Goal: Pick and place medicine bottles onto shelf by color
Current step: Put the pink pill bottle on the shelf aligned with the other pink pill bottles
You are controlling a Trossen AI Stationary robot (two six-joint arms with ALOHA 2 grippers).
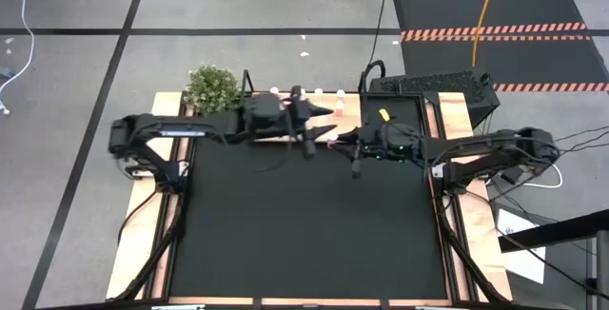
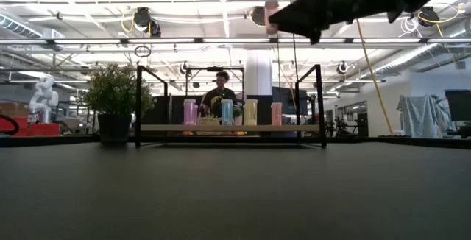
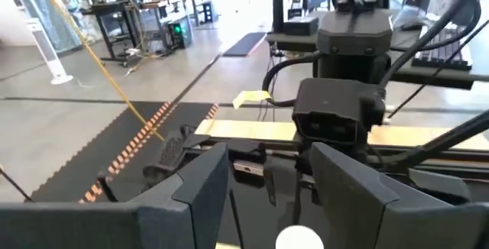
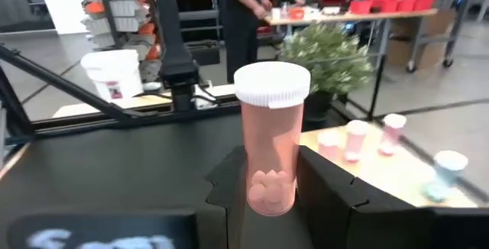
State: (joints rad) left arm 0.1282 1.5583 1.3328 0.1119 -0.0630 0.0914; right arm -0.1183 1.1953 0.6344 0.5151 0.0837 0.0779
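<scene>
We see right pincer (image 4: 263,195) upper centre of high view, clamped on one pink bottle (image 4: 270,138), upright. Left pincer (image 3: 263,184) beside it over shelf (image 2: 229,128), fingers parted, empty. We count four bottles on shelf in low view. One plant (image 2: 115,93) left.

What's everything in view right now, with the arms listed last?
Held bottle: one, pink with a white cap, raised above the table.
Shelf bottles: at least four, pink-purple, teal, yellow, salmon-pink, standing in a row on the shelf.
White cap: one, below the left gripper, on the held bottle.
Shelf: one, light wood with black posts, at the table's far edge.
Plant: one, green, at the shelf's left end.
Table: one, black top.
People: at least two, in the room beyond.
Left gripper: jaws open, over the shelf.
Right gripper: jaws shut on the held bottle.
</scene>
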